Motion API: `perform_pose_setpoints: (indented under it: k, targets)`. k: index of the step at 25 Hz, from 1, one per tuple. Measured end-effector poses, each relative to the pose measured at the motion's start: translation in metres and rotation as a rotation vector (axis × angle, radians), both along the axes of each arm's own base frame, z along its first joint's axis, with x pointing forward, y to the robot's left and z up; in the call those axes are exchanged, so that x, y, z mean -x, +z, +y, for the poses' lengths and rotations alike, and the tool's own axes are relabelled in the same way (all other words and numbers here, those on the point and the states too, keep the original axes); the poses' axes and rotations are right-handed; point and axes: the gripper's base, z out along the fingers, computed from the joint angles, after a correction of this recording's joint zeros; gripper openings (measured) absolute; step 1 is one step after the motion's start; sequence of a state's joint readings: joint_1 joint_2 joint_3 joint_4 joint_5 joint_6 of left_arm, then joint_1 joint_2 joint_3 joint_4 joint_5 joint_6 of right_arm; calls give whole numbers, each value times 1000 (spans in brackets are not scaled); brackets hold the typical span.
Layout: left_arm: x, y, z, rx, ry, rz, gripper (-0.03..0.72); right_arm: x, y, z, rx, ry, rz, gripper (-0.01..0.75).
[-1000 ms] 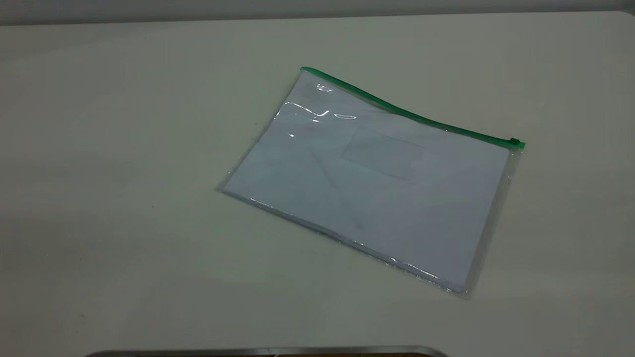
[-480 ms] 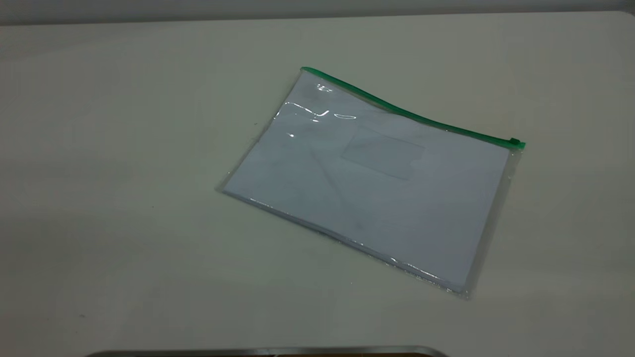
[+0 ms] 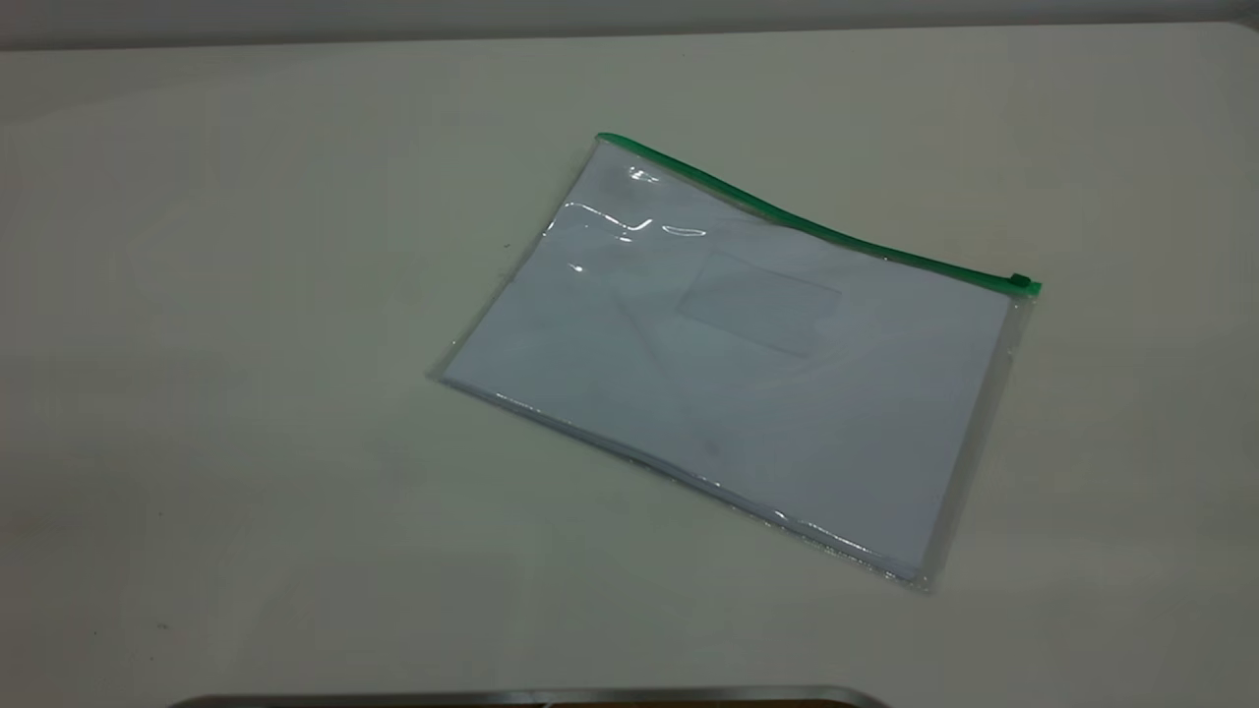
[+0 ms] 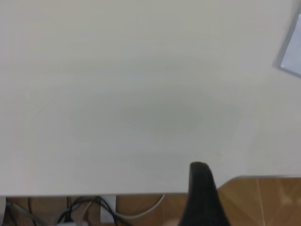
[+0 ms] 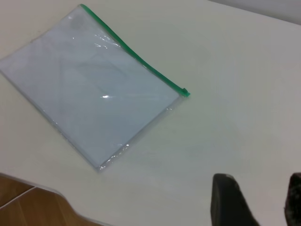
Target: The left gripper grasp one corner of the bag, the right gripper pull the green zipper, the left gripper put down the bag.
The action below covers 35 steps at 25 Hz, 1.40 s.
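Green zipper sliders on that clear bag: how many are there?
1. The green slider tab sits at the right end of the green zipper, along the bag's far edge.

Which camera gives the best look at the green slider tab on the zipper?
The exterior view: the slider tab sits unobstructed at the right end of the green zipper. The right wrist view also shows it, smaller. The left wrist view shows only a corner of the bag.

Soft even light; glare streaks on bag.

Clear bag, green zipper, white table
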<state>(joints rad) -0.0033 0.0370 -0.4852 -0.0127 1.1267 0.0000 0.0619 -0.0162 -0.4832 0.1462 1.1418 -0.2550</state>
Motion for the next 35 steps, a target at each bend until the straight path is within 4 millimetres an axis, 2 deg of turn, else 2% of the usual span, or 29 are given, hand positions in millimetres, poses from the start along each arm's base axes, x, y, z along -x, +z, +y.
perform_pose_setpoints:
  k: [5, 14, 24, 35]
  targets:
    - [8, -1, 0, 0, 0, -50, 590, 0, 0, 0, 0, 0, 0, 299]
    - [8, -1, 0, 0, 0, -48, 590, 0, 0, 0, 0, 0, 0, 245]
    - [8, -1, 0, 0, 0, -48, 590, 0, 0, 0, 0, -5, 0, 241]
    - [8, -1, 0, -6, -5, -47, 590, -1, 0, -5, -27, -139, 9, 241]
